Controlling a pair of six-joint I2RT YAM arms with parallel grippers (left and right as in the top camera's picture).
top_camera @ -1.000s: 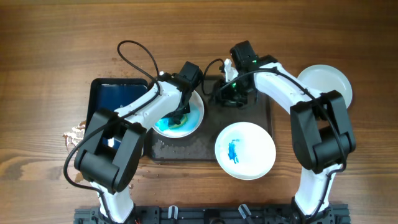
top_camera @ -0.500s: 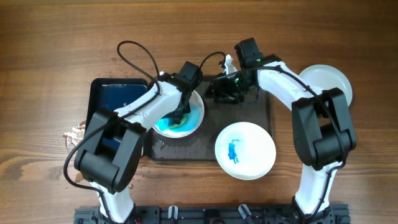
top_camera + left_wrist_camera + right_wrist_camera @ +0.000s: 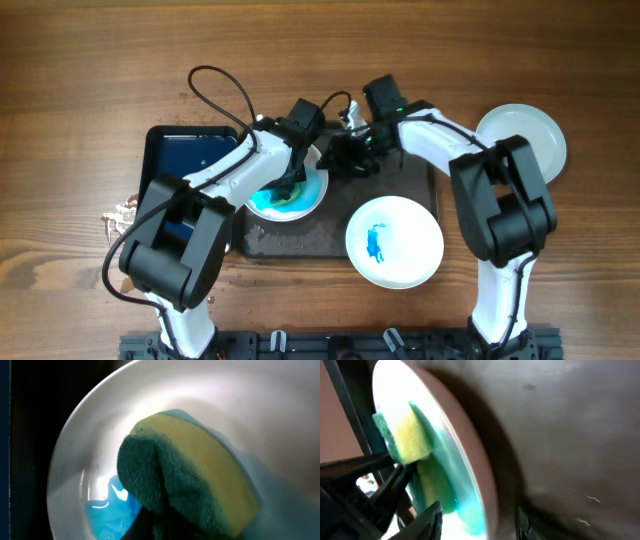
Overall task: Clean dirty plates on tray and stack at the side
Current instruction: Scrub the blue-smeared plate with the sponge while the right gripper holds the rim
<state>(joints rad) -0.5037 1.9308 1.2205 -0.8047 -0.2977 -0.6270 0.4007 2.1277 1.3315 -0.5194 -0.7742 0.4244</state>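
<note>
One plate (image 3: 316, 188) crowded: your left gripper (image 3: 291, 184) clamps the sponge (image 3: 190, 475) inside it; right gripper (image 3: 476, 522) jaws parted, straddling its rim; bare tray (image 3: 300, 243) floor beside it.

My arms show white tubular links (image 3: 228, 172) and bulky black joint housings (image 3: 515, 215), with a thin black cable (image 3: 212, 68) looping behind the left jaws.

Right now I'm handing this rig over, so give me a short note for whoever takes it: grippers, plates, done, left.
Left gripper: shut on the sponge, pressed into a smeared plate on the tray.
Right gripper: open, fingers either side of that plate's rim.
Second plate: blue smear, overhanging the tray's near edge.
Third plate: plain white, on the table right of the tray.
Done: one plate clean. Left: finish this one, wipe the second, stack all three.
</note>
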